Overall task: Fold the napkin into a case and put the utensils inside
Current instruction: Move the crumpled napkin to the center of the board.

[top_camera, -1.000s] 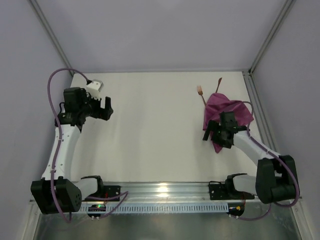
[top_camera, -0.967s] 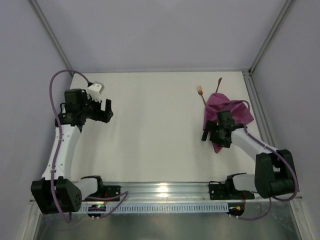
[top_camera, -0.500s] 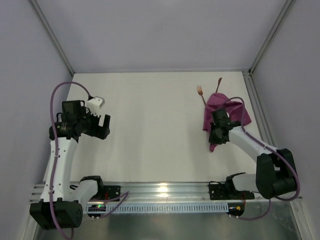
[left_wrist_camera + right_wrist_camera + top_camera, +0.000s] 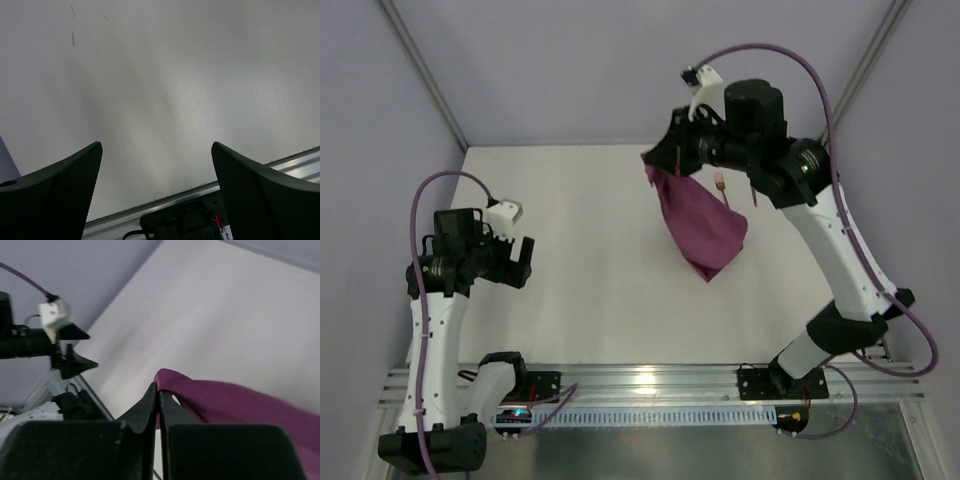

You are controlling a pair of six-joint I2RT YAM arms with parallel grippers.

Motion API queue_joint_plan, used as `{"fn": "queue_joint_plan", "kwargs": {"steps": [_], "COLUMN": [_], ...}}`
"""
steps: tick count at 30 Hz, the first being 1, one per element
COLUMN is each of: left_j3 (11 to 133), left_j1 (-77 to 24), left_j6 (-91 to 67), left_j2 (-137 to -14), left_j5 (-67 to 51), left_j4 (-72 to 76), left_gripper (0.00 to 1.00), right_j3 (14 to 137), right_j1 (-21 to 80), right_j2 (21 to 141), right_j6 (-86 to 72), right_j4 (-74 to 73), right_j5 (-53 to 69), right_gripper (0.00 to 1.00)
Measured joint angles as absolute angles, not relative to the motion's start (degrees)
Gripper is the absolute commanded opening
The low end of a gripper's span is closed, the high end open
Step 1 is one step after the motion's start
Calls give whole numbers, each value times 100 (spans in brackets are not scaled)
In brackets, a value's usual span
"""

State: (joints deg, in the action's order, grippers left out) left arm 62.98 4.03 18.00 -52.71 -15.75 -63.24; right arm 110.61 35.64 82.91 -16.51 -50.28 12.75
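The magenta napkin (image 4: 700, 225) hangs crumpled in the air above the table's right half, pinched by one corner in my right gripper (image 4: 658, 163), which is raised high. The right wrist view shows that gripper (image 4: 159, 390) shut on a fold of the napkin (image 4: 240, 400). A copper fork (image 4: 720, 182) lies on the table behind the cloth. A thin copper knife (image 4: 754, 195) shows beside it, partly hidden by the arm. My left gripper (image 4: 525, 260) hovers over the left side, open and empty (image 4: 156, 150).
Grey walls and metal corner posts (image 4: 420, 70) enclose the white table (image 4: 580, 230). The aluminium rail (image 4: 650, 380) with the arm bases runs along the near edge. The left arm (image 4: 30, 345) shows in the right wrist view.
The right gripper shut on the napkin and lifted it high, up and leftward off the table, uncovering the utensils. The left arm drew back toward the near left, still open.
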Motion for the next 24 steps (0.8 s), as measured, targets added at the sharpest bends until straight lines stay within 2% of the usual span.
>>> {"fn": "queue_joint_plan", "kwargs": {"steps": [4, 6, 12, 14, 19, 24], "left_j3": [6591, 6764, 7242, 7293, 7100, 6608], "left_j1": [403, 403, 403, 403, 403, 403], "left_j6": [1629, 1533, 1396, 1391, 1396, 1466], "left_j2": [-5109, -5041, -4958, -4965, -5063, -5408], "left_j5": [-1236, -1076, -845, -836, -867, -985], "left_j4": [-6298, -6285, -6228, -6165, -5935, -5793], "left_gripper": [93, 94, 96, 96, 91, 73], "right_j3": [14387, 14682, 13697, 13039, 10278, 7177], "right_j1": [4075, 4204, 4060, 3839, 3127, 2589], "right_j2": [10296, 10689, 10597, 10326, 9170, 8604], "right_j6": [-1772, -2167, -3028, -3201, -3288, -3142], "right_j4": [-4818, -4165, -2858, -2486, -1765, -1319], "right_j5": [2163, 2738, 3424, 3535, 3548, 3343], "right_gripper": [4, 4, 4, 4, 4, 4]}}
